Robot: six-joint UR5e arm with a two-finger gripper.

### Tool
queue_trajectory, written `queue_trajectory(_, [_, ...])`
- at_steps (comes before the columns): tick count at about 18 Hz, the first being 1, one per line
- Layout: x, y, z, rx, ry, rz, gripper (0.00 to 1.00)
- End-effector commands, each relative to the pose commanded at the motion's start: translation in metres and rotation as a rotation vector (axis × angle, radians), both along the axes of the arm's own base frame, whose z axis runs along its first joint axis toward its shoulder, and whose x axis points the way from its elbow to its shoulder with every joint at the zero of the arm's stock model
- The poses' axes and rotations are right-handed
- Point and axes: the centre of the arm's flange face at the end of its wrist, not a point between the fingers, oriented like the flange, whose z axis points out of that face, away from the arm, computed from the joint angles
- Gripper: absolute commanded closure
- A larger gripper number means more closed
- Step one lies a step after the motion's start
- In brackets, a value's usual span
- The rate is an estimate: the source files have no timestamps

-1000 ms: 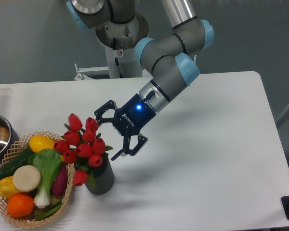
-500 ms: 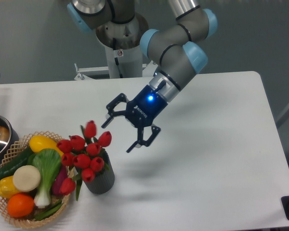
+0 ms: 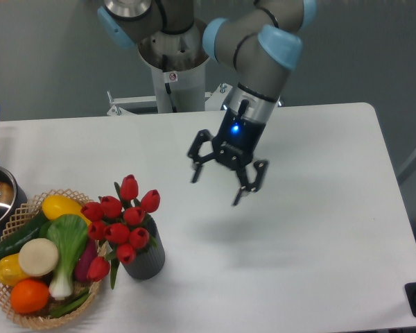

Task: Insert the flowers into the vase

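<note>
Several red flowers [image 3: 121, 218] sit in your vase [image 3: 146, 258]; gripper [image 3: 222, 182] hovers apart, fingers spread, holding nothing.

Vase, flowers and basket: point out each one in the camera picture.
vase [image 3: 147, 262]: fixed camera view, on its dark ribbed side wall.
flowers [image 3: 123, 218]: fixed camera view, on a red bloom mid-bunch.
basket [image 3: 22, 210]: fixed camera view, on its woven rim.
</note>
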Motion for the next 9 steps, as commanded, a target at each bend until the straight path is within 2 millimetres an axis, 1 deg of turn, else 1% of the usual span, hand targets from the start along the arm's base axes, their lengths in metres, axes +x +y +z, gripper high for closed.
queue_trajectory(2, [-0.005, -0.006, -0.003, -0.042, 0.013, 0.024, 0.00])
queue_trajectory(3, [-0.003, -0.010, -0.005, -0.066, 0.006, 0.029, 0.00])
queue_trajectory(5, [-0.003, -0.023, -0.004, -0.167, 0.034, 0.038, 0.00])
queue_trajectory(7, [-0.012, -0.036, -0.009, -0.233, 0.045, 0.071, 0.00])
queue_trajectory(9, [-0.023, -0.053, -0.013, -0.259, 0.024, 0.108, 0.00])
